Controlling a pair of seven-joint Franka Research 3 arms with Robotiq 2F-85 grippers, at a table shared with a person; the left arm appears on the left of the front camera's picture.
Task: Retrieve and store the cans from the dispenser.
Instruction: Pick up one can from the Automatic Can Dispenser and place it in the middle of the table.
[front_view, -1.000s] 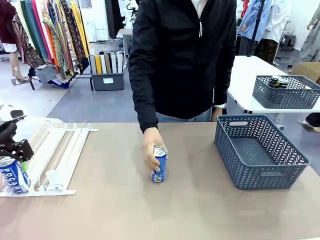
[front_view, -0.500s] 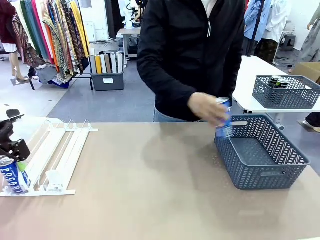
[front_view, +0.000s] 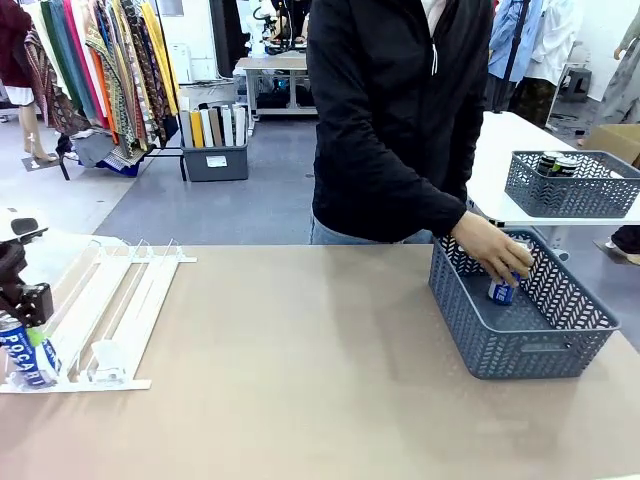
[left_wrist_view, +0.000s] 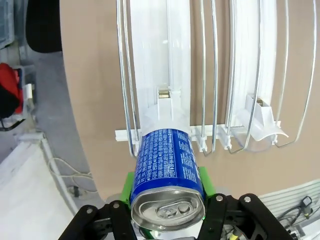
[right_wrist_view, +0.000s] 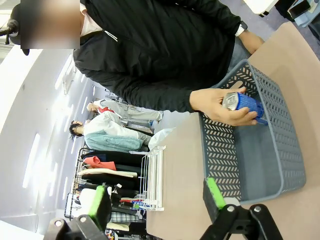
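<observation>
Left fingers (left_wrist_view: 130, 182) clamp 1 blue can (left_wrist_view: 165, 162) at dispenser (left_wrist_view: 155, 60) front, not yet stored; right fingers (right_wrist_view: 213, 193) apart; person's hand (front_view: 488, 246) lowers 2nd can (front_view: 502, 291) into basket (front_view: 520, 352).

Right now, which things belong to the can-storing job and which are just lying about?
Job: dispenser, Pocari can in left tool, blue can in person's hand, near grey basket.
Lying about: clothes rail, grey crate on the floor.
</observation>
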